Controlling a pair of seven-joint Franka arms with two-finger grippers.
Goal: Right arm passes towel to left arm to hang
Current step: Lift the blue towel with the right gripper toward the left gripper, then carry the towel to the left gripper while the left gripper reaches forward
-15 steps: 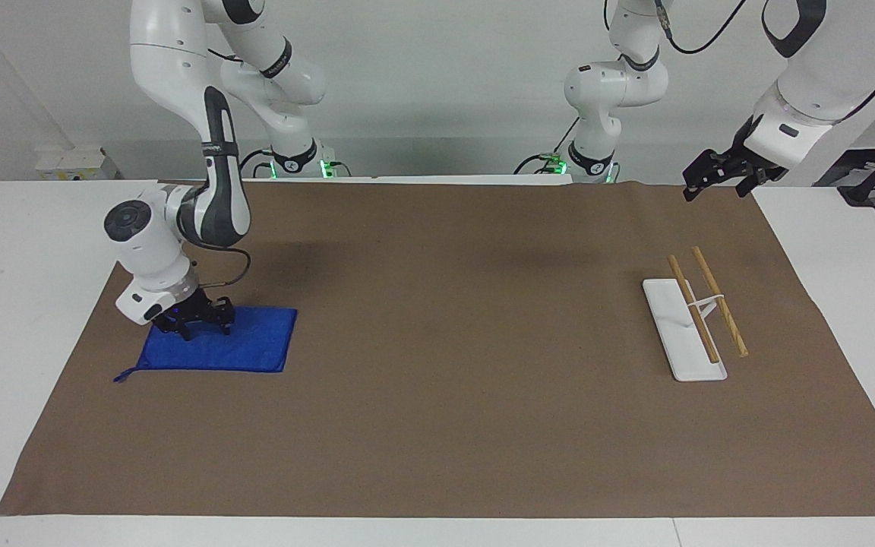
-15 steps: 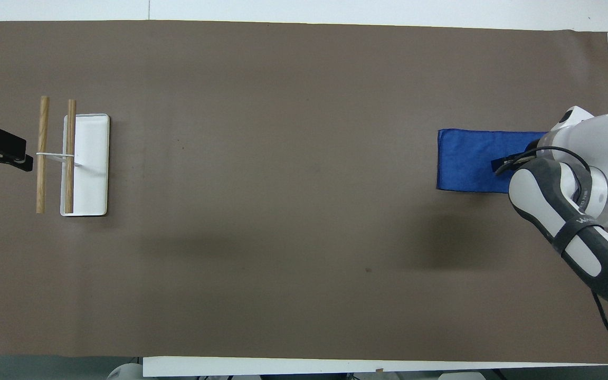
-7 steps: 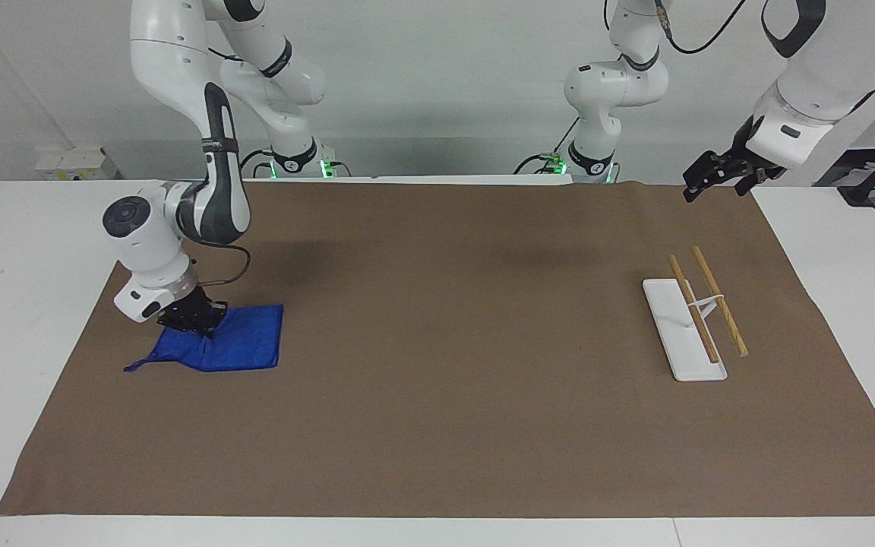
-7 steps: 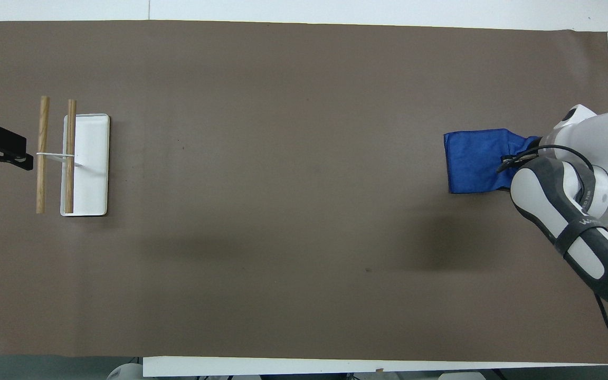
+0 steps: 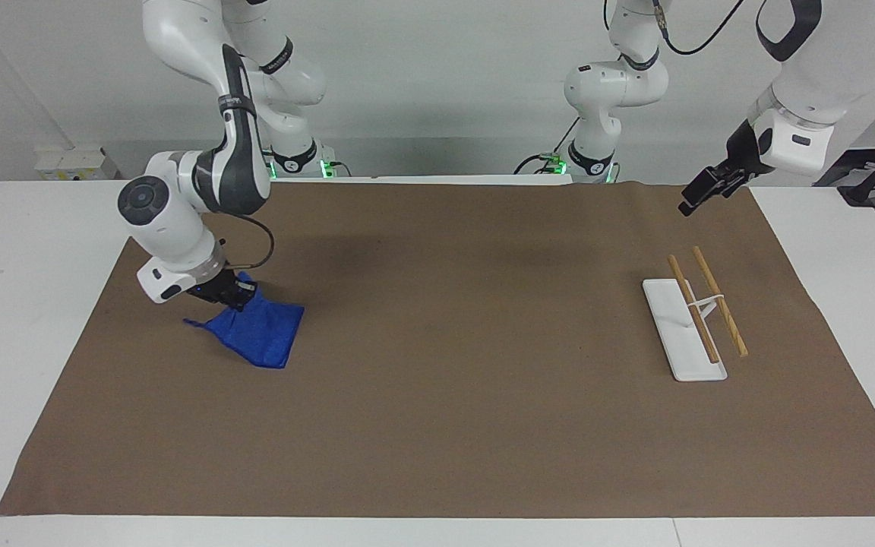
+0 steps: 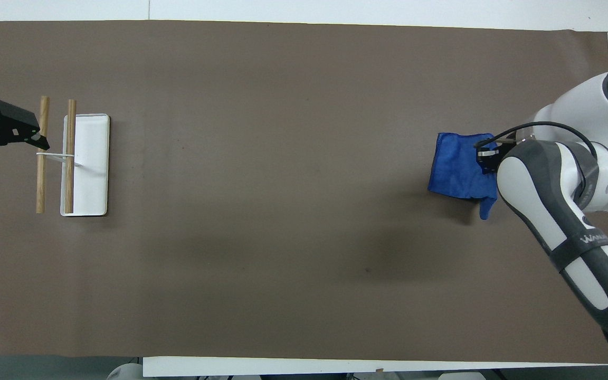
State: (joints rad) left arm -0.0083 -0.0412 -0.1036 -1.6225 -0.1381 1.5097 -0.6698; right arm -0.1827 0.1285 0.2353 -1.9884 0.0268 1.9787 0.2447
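Observation:
The blue towel (image 5: 259,332) hangs bunched from my right gripper (image 5: 234,295), which is shut on its upper edge at the right arm's end of the brown mat; its lower corner touches the mat. In the overhead view the towel (image 6: 458,173) shows beside the right gripper (image 6: 486,157), partly hidden under the arm. My left gripper (image 5: 699,188) hangs in the air near the mat's edge at the left arm's end, close to the rack; it also shows in the overhead view (image 6: 3,132).
A white rack base (image 5: 679,327) with two wooden rails (image 5: 718,300) stands at the left arm's end of the mat (image 5: 437,425); it also shows in the overhead view (image 6: 86,163). White table (image 5: 20,251) surrounds the mat.
My right gripper has risen with the towel and moved toward the table's middle; the towel went from lying flat to hanging bunched. The left gripper has turned and shifted slightly toward the rack.

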